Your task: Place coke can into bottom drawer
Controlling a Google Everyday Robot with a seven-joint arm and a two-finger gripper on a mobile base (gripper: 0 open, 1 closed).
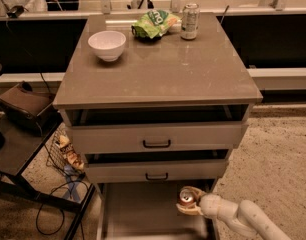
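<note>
1. Closest to me, the robot's pale arm (243, 218) is reaching in from the lower right, and the gripper (190, 202) at its end is sitting over the right side of the bottom drawer (138, 216).
2. The gripper's fingers are clamping the coke can (187, 196) between them. The can is tipping so that its silver top is facing up and toward me.
3. The can is hanging over the drawer's pale floor, close to the right wall. I cannot tell whether it is touching the floor.
4. The bottom drawer is standing pulled out, and the can is sitting just below the front of the middle drawer (156, 172).
5. Above that, the top drawer (155, 137) is showing its black pull, with a dark gap over it.
6. To the left, a wire basket (63, 153) and cables (50, 215) are lying on the floor.
7. On the cabinet top (158, 74), a white bowl (107, 44) is resting at the left.
8. Farthest back, a green bag (154, 24) is lying beside a tall silver-and-green can (190, 21).
</note>
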